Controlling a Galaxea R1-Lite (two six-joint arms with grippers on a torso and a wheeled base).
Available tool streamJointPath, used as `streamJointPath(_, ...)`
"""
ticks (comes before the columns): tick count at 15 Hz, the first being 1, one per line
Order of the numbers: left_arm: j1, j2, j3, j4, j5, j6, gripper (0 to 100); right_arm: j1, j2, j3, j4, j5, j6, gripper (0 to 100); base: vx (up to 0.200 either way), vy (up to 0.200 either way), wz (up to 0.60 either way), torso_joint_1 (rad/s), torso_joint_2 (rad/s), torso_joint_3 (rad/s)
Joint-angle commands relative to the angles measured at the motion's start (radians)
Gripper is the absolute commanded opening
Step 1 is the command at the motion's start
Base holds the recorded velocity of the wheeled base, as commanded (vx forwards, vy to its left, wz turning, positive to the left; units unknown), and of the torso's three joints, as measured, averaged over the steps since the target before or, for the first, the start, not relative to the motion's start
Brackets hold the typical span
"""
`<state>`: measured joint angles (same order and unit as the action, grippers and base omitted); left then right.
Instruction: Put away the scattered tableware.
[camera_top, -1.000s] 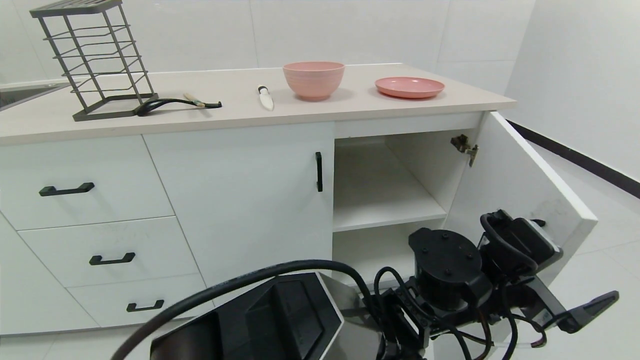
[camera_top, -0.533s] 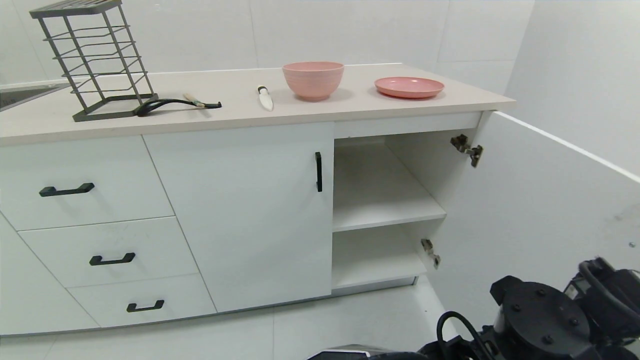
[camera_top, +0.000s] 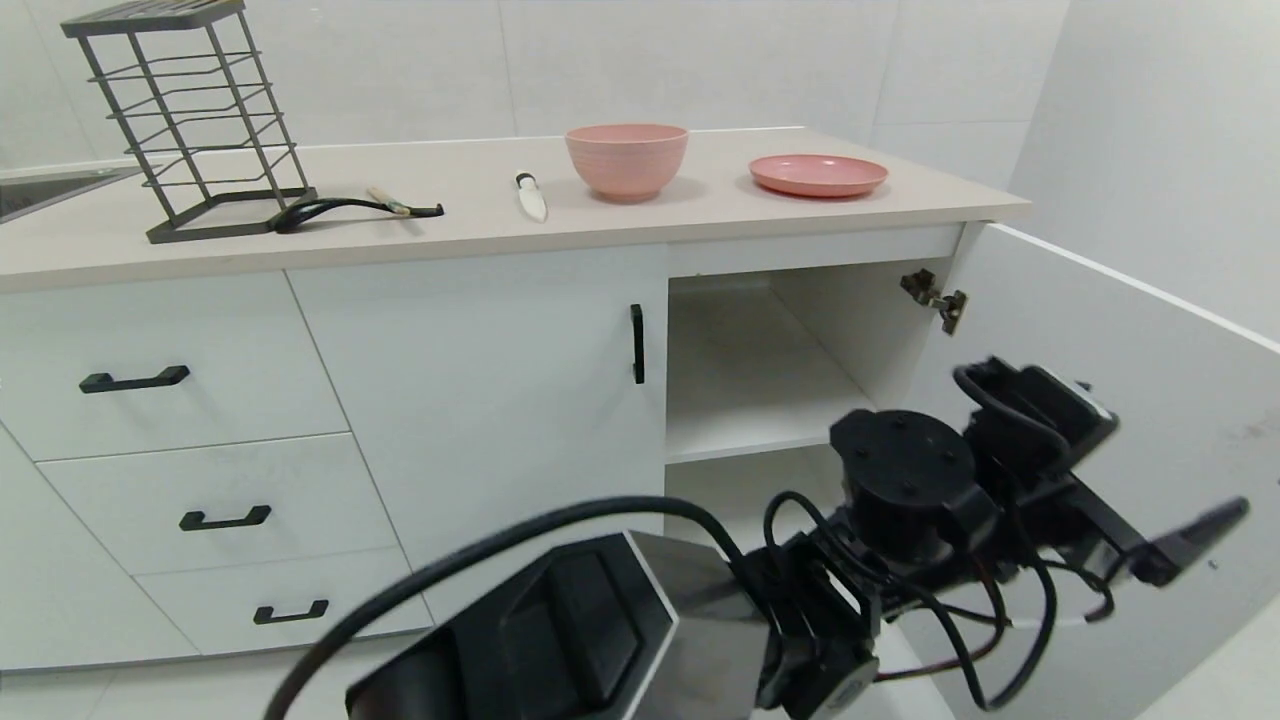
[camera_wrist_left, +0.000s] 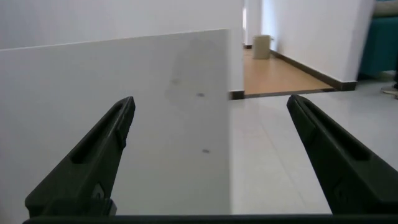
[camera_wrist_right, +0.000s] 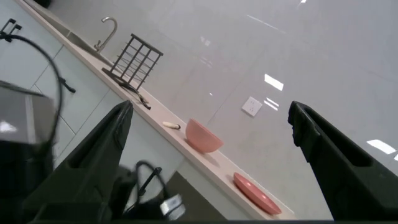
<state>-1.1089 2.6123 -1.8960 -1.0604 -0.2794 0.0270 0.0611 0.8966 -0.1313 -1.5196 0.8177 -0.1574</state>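
While the cupboard door (camera_top: 1180, 400) stands open, nothing is stored yet: bowl (camera_top: 627, 158), plate (camera_top: 818, 173) and knife (camera_top: 530, 195) sit on the worktop (camera_top: 700, 212); left gripper (camera_wrist_left: 211, 102) and right gripper (camera_wrist_right: 211, 107) both gape empty.

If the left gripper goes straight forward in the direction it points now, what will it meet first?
Probably the open cabinet door: the left gripper is open and aims at the white panel near its free edge. Depth is unclear, so it could slip just past, toward the floor.
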Motion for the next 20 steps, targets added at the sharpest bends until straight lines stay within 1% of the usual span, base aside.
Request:
streamJointPath(1,0.029,-0.101,0.061,-0.012,-0.004,0.001,100,0.002,-0.064,0.056,-0.001,0.000,-0.001,100,0.000,0.000,0.00,0.000,0.00,0.000)
streamJointPath(2,0.032,-0.117,0.081,-0.013,-0.006,0.001,100,0.002,-0.074,0.062,0.001,0.000,-0.001,100,0.000,0.000,0.00,0.000,0.00,0.000)
streamJointPath(3,0.040,-0.156,0.141,-0.026,-0.007,0.002,100,0.002,-0.105,0.075,0.002,0.000,-0.001,100,0.000,0.000,0.00,0.000,0.00,0.000)
streamJointPath(6,0.041,-0.213,0.268,-0.070,-0.011,0.004,100,0.008,-0.148,0.127,0.004,0.000,-0.004,100,0.000,0.000,0.00,0.000,0.00,0.000)
streamJointPath(7,0.041,-0.236,0.324,-0.099,-0.011,0.004,100,0.008,-0.168,0.131,0.010,0.000,-0.004,100,0.000,0.000,0.00,0.000,0.00,0.000)
streamJointPath(8,0.040,-0.275,0.419,-0.142,-0.011,0.004,100,0.008,-0.211,0.131,0.047,0.000,-0.007,100,0.000,0.000,0.00,0.000,0.00,0.000)
streamJointPath(9,0.040,-0.302,0.486,-0.171,-0.011,0.004,100,0.006,-0.246,0.131,0.095,0.000,-0.016,100,0.000,0.000,0.00,0.000,0.00,0.000)
streamJointPath(10,0.040,-0.336,0.566,-0.204,-0.011,0.004,100,0.006,-0.298,0.131,0.164,0.000,-0.022,100,0.000,0.000,0.00,0.000,0.00,0.000)
streamJointPath(11,0.041,-0.364,0.623,-0.225,-0.011,0.004,100,0.005,-0.355,0.131,0.229,-0.002,-0.022,100,0.000,0.000,0.00,0.000,0.00,0.000)
streamJointPath(13,0.041,-0.396,0.686,-0.259,-0.011,0.004,100,0.000,-0.456,0.131,0.355,-0.003,-0.024,100,0.000,0.000,0.00,0.000,0.00,0.000)
streamJointPath(14,0.041,-0.416,0.722,-0.291,-0.011,0.004,100,-0.003,-0.535,0.131,0.452,-0.005,-0.024,100,0.000,0.000,0.00,0.000,0.00,0.000)
streamJointPath(15,0.041,-0.425,0.742,-0.306,-0.011,0.004,100,-0.014,-0.576,0.131,0.504,-0.012,-0.024,100,0.000,0.000,0.00,0.000,0.00,0.000)
streamJointPath(17,0.054,-0.448,0.807,-0.342,-0.011,0.005,100,-0.037,-0.676,0.130,0.654,-0.060,-0.017,100,0.000,0.000,0.00,0.000,0.00,0.000)
streamJointPath(19,0.086,-0.502,0.903,-0.391,-0.011,0.004,100,-0.075,-0.800,0.117,0.941,-0.138,-0.004,100,0.000,0.000,0.00,0.000,0.00,0.000)
streamJointPath(20,0.104,-0.528,0.937,-0.401,-0.012,0.004,100,-0.089,-0.835,0.110,1.041,-0.175,0.007,100,0.000,0.000,0.00,0.000,0.00,0.000)
